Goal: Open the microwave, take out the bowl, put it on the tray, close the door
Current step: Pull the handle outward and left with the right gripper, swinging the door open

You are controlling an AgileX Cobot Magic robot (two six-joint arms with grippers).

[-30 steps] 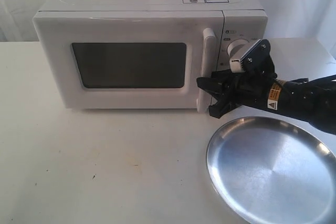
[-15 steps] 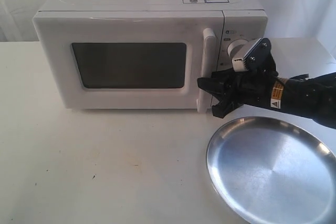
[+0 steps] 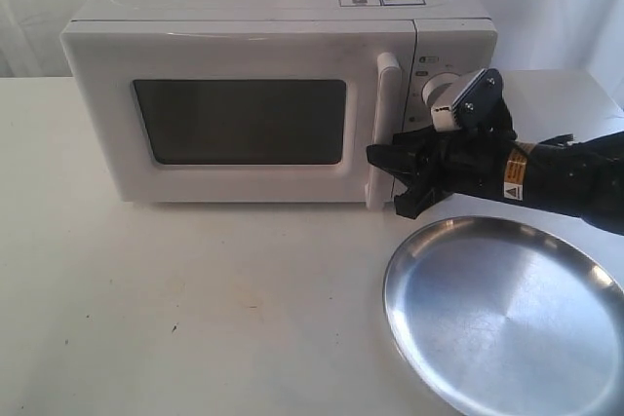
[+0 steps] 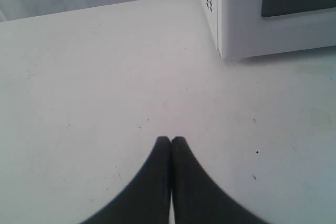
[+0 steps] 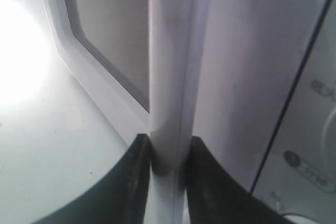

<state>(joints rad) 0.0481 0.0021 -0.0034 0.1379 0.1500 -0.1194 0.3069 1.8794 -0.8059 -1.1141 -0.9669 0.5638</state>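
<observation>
The white microwave (image 3: 273, 94) stands at the back of the table with its door (image 3: 244, 51) closed. Through the dark window nothing shows, so the bowl is hidden. My right gripper (image 3: 392, 182) is at the lower end of the vertical white handle (image 3: 387, 94). In the right wrist view its two fingers (image 5: 137, 171) press on either side of the handle (image 5: 170, 77), shut on it. The steel tray (image 3: 507, 309) lies at the front right, just below that arm. My left gripper (image 4: 171, 140) is shut on nothing and hovers over bare table near the microwave's corner (image 4: 247, 19).
Two round knobs (image 3: 436, 85) sit on the control panel right behind my right wrist. White table surface (image 3: 195, 309) stretches in front of the microwave to the left of the tray. The left arm does not show in the exterior view.
My right wrist has lifted and straightened slightly while the fingers stayed at the handle's lower end. The door has not moved.
</observation>
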